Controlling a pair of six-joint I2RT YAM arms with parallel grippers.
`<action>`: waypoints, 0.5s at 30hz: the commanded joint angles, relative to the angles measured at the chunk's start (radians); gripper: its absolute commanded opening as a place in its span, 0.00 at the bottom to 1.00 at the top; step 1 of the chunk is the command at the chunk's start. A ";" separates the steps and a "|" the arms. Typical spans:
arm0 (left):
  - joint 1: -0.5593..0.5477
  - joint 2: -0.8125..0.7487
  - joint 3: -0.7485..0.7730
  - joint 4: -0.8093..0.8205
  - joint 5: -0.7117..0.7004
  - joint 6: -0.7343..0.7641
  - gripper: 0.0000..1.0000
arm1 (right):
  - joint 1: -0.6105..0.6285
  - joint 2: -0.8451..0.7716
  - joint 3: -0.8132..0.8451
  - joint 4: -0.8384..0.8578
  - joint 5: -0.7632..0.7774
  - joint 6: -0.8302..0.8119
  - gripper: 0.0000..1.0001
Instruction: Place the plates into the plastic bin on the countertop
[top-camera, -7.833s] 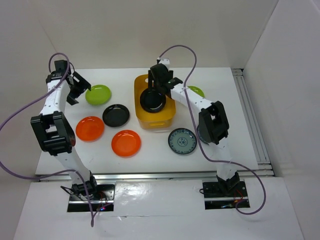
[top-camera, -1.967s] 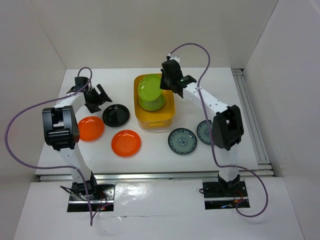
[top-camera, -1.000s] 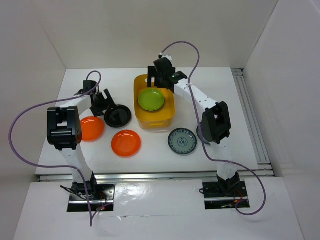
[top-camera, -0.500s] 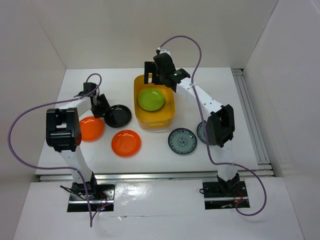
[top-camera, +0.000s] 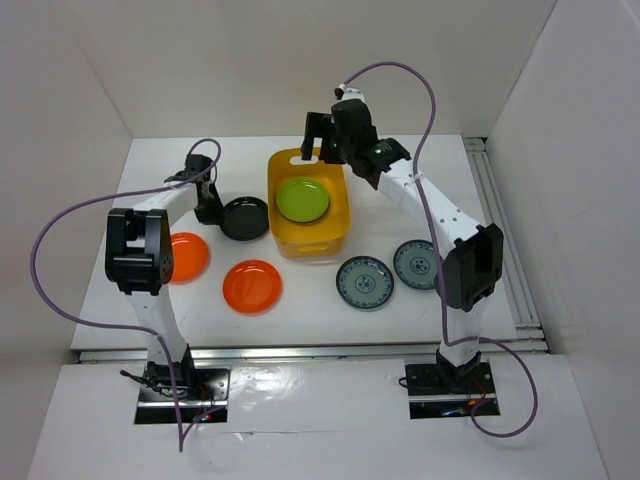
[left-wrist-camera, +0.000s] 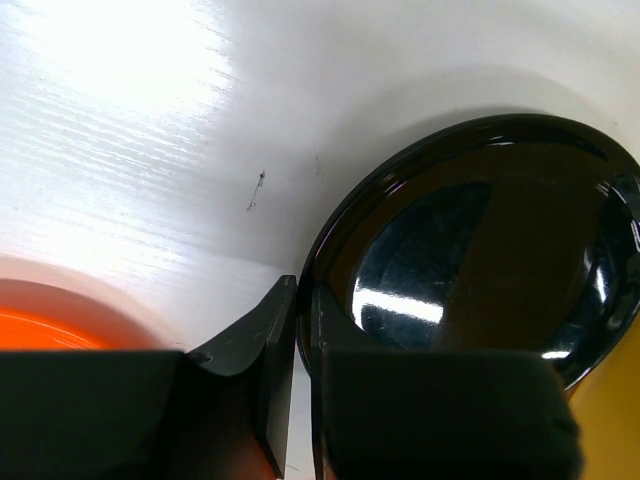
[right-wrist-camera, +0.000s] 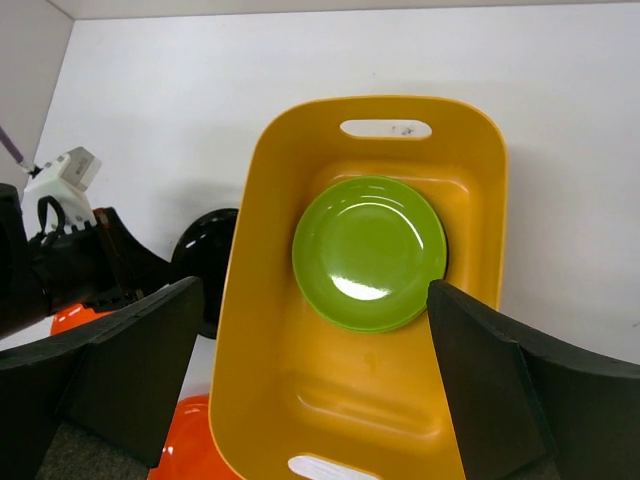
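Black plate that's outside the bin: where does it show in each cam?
Top external: black plate just left of the plastic bin.
Left wrist: fills the right half, rim pinched in the left gripper; bin at bottom right.
Right wrist: left of centre, partly behind the bin wall.
Shared landmark: the bin.

The black plate (left-wrist-camera: 490, 250) was glossy, mirror-dark with bright highlights. My left claw (left-wrist-camera: 303, 330) looked like matt black plastic. The white worktop (left-wrist-camera: 150, 150) was smooth, faintly grained, with one small scuff. The yellow-orange bin (right-wrist-camera: 265, 330) was smooth, softly shiny plastic, and the lime green plate (right-wrist-camera: 368, 252) gleamed.
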 joint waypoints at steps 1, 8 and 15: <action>0.004 0.033 0.037 -0.051 -0.074 0.007 0.00 | -0.021 -0.053 -0.017 0.068 -0.020 0.017 1.00; 0.032 0.002 0.094 -0.089 -0.095 -0.004 0.00 | -0.039 -0.035 0.006 0.059 -0.038 0.017 1.00; 0.081 -0.160 0.151 -0.062 0.004 -0.045 0.00 | -0.070 -0.035 0.017 0.028 -0.038 0.017 1.00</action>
